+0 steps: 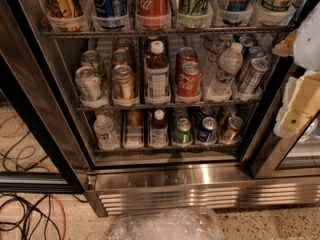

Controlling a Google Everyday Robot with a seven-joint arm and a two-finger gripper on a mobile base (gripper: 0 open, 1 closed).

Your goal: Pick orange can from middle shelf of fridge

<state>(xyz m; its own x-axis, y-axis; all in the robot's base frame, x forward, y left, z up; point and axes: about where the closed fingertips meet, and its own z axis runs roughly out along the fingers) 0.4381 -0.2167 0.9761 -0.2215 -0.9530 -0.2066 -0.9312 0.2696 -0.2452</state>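
One camera looks down into the fridge [165, 180], close; gripper [299, 106] at right edge

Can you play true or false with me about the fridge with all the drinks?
1. The orange can stands on the middle shelf. True.
2. The gripper holds the orange can. False: it hangs in front of the right edge of the fridge, away from the can.
3. The orange can is the leftmost drink on its shelf. False: a pale can stands further left.
4. Cables lie on the floor at the left. True.
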